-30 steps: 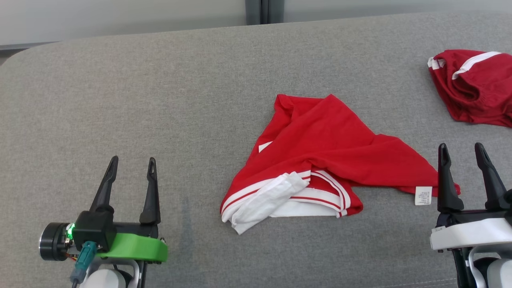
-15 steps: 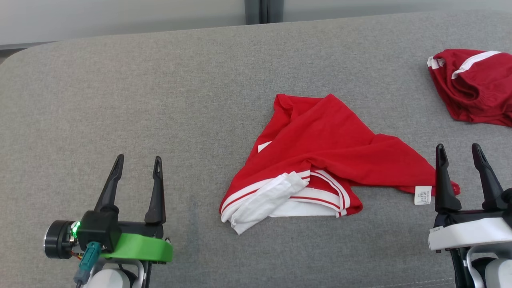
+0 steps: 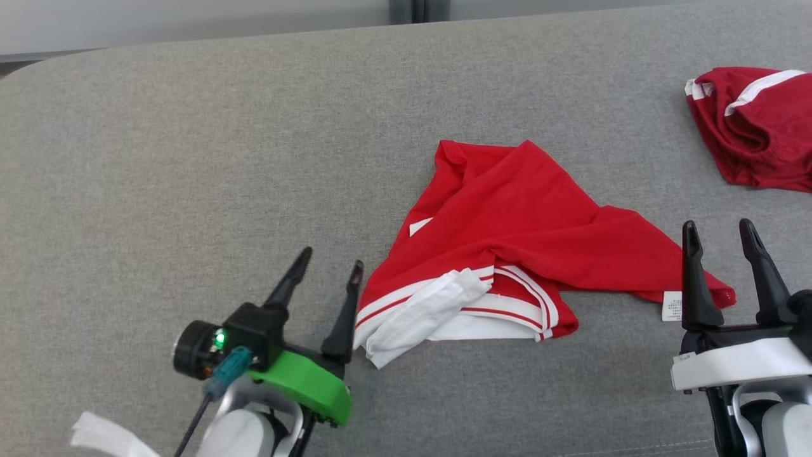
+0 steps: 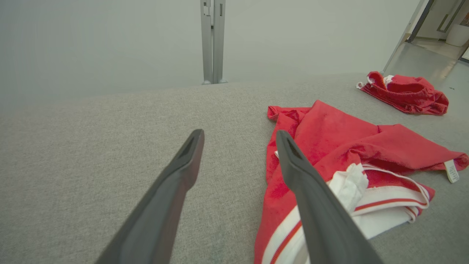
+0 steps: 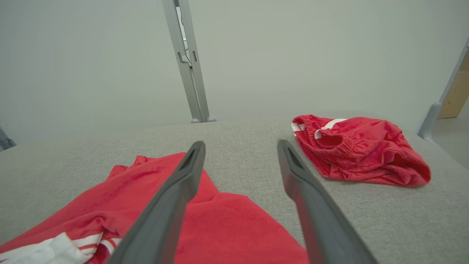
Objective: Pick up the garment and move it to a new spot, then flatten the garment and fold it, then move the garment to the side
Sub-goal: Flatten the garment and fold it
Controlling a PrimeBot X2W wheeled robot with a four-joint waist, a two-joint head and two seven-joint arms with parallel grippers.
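Note:
The garment (image 3: 507,235) is a crumpled red piece with white bands and a white tag, lying mid-surface on the grey cloth; it also shows in the left wrist view (image 4: 340,143) and the right wrist view (image 5: 154,198). My left gripper (image 3: 333,263) stands open just left of the garment's white-striped lower corner, its right fingertip almost at the red edge. My right gripper (image 3: 717,225) is open at the garment's right tip, beside the white tag. Neither gripper holds anything.
A second, darker red garment (image 3: 755,127) with a white stripe lies bunched at the far right; it also appears in the right wrist view (image 5: 362,150). A grey post (image 3: 419,9) stands behind the surface. A white scrap (image 3: 108,435) shows at the lower left.
My left gripper has swung right and tilted, coming from well left of the garment to its lower left corner. The head camera has shifted slightly. The right gripper has barely moved.

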